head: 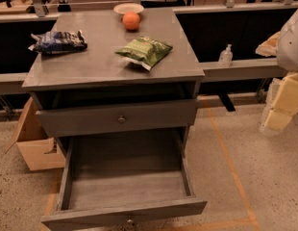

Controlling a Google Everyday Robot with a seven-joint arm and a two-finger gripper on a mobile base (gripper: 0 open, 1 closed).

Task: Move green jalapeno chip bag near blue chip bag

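Note:
The green jalapeno chip bag [144,51] lies flat on the grey cabinet top [101,69], right of centre and near the front edge. The blue chip bag [59,41] lies at the left edge of the same top, well apart from the green bag. My arm comes in at the far right of the view, and its pale gripper [279,110] hangs beside the cabinet, above the level of the top and far from both bags. It holds nothing that I can see.
An orange [131,20] and a shallow white bowl [129,8] sit at the back of the top. The cabinet's lower drawer [125,186] is pulled wide open. A cardboard box [36,143] stands on the floor at left. A sanitiser bottle [226,56] stands on the ledge at right.

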